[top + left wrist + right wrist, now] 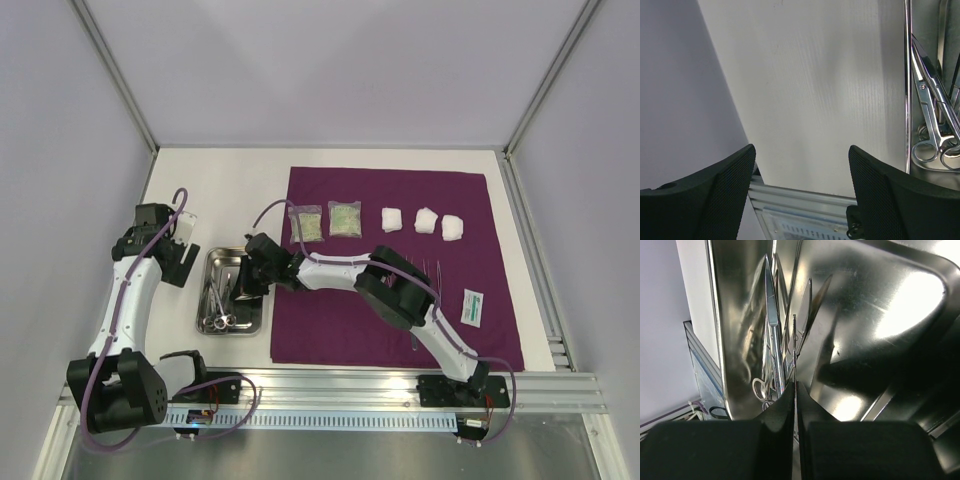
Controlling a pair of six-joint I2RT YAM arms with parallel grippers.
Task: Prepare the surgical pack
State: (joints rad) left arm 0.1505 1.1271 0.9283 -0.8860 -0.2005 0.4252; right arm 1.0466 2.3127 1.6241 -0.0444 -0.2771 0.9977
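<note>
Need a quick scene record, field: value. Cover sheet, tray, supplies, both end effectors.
sheet: purple sheet, flat on the table, unfolded
tray: steel tray left of the sheet, off it; scissors inside
on sheet: two clear packets, three gauze pads, one small flat packet
left end effector: open, over bare table beside the tray
right end effector: shut, reaching into the tray

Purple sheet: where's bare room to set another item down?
Free on the purple sheet: the near-left corner, between the tray and the right arm; also the strip beyond the packets and gauze pads. Crowded: that row, and the tray, where the right gripper sits among scissors.
</note>
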